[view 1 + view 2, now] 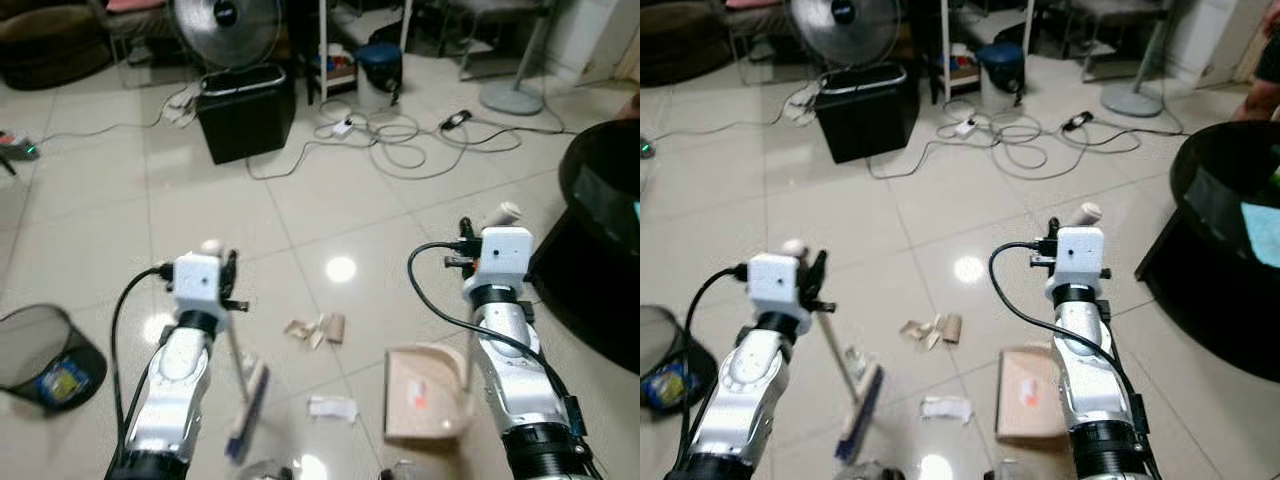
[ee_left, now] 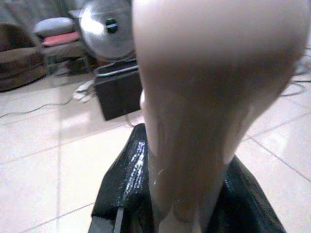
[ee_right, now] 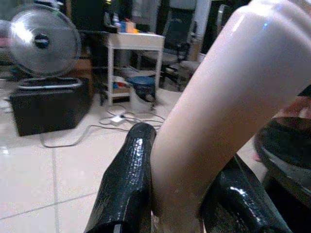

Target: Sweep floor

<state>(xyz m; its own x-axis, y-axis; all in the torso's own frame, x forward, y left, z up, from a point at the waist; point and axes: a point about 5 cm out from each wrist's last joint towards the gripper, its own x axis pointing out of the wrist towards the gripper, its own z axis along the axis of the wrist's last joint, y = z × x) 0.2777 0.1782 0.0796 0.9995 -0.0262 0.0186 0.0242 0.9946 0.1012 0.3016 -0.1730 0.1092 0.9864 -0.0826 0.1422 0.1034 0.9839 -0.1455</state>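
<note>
Litter lies on the pale tiled floor (image 1: pixel 200 210) between the two grippers. Far out to the left of the left gripper (image 1: pixel 226 272), a black mesh wastebasket (image 1: pixel 40 345) stands upright, and something blue and yellow sits inside it. The left gripper is clamped around the pale handle of a broom (image 1: pixel 245 385); in the left wrist view the black fingers (image 2: pixel 126 189) press against the handle on both sides. The broom slants down from the gripper, and its blurred blue-edged head hangs near the floor, below and just to the right of that arm.

Ahead of the broom head, between the grippers, crumpled brown paper scraps (image 1: pixel 318 328) lie on the tiles, and a white paper scrap (image 1: pixel 333 407) lies nearer the robot.

To the right, a beige dustpan (image 1: pixel 425 392) rests on the floor with a small orange-and-white bit inside it. The right gripper (image 1: pixel 468 238) grips the dustpan's upright pale handle (image 3: pixel 228 107), its black fingers (image 3: pixel 129 179) tight against either side of it.

Well beyond both grippers stand a black bin (image 1: pixel 245 110) and a fan (image 1: pixel 228 22), with dark cables (image 1: pixel 400 135) trailing across the floor. A dark round table (image 1: pixel 605 230) stands just right of the right arm.
</note>
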